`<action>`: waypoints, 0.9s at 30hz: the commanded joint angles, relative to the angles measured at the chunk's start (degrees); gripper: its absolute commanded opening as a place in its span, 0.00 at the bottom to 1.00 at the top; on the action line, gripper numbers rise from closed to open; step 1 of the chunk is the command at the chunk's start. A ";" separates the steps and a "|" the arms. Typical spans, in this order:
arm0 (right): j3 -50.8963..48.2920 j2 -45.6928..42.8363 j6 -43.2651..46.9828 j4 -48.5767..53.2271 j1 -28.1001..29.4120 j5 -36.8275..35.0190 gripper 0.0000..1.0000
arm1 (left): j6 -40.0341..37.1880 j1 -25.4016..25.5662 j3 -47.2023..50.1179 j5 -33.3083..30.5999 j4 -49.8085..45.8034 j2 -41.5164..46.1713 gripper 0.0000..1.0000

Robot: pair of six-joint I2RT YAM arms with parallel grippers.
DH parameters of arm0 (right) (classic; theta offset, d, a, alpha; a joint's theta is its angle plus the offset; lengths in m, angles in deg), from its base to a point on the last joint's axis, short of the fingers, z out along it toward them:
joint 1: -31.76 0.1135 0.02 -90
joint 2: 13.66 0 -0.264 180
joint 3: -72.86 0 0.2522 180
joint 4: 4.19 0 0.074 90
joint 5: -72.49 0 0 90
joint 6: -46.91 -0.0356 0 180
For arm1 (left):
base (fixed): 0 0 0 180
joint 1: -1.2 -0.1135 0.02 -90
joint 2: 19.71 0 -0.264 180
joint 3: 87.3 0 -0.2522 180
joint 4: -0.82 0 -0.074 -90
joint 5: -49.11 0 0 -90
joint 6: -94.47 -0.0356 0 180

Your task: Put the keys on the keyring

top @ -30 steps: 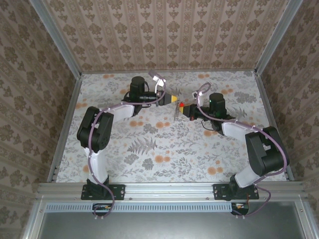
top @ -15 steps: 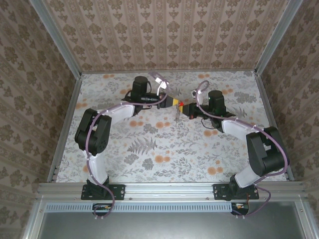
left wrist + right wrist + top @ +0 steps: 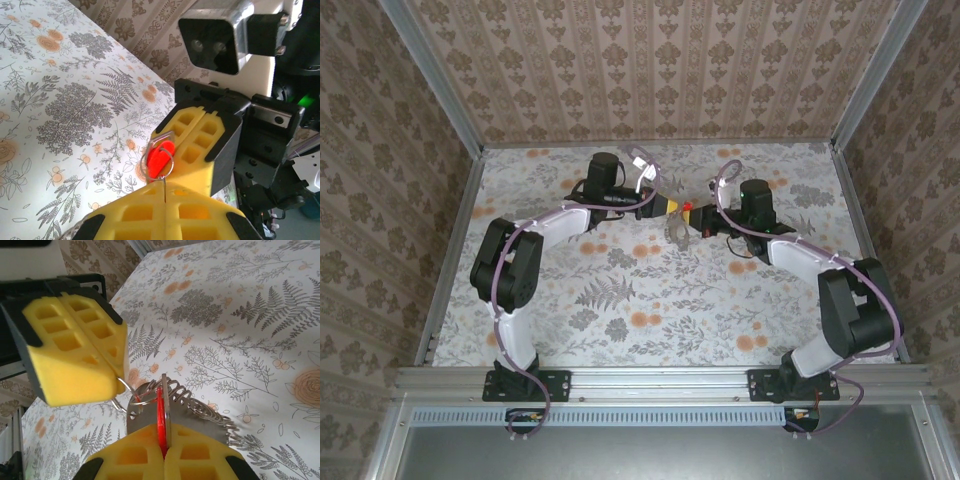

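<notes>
Left gripper (image 3: pixel 668 206) was found closed tight on the thin wire of the keyring (image 3: pixel 678 231), which hung above the table (image 3: pixel 620 300) between the two tips. The red key (image 3: pixel 686 208) sat pinched in the fully closed right gripper (image 3: pixel 697 216), touching the wire. Risk judged: the pads nearly met, so slight misalignment could twist the wire or slip the key free. The back wall (image 3: pixel 650 90) stood near; open table lay toward the bases
</notes>
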 commanded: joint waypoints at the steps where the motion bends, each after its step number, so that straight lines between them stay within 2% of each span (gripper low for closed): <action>1: -0.35 -2.56 0.86 0.44 -1.60 -2.44 0.00 | -1.97 0.37 -1.42 1.46 -0.48 3.05 0.00; 10: 1.53 -0.87 0.54 0.90 -0.42 -0.05 0.00 | -1.52 0.37 -1.68 1.81 -0.13 2.88 0.00; 17: 4.32 1.61 1.32 2.09 2.62 -0.16 0.00 | -1.19 0.37 -1.85 1.98 0.06 2.79 0.00; 27: 3.59 1.61 3.61 5.08 2.86 -2.44 0.00 | -0.88 0.28 -1.77 1.98 0.64 2.88 0.00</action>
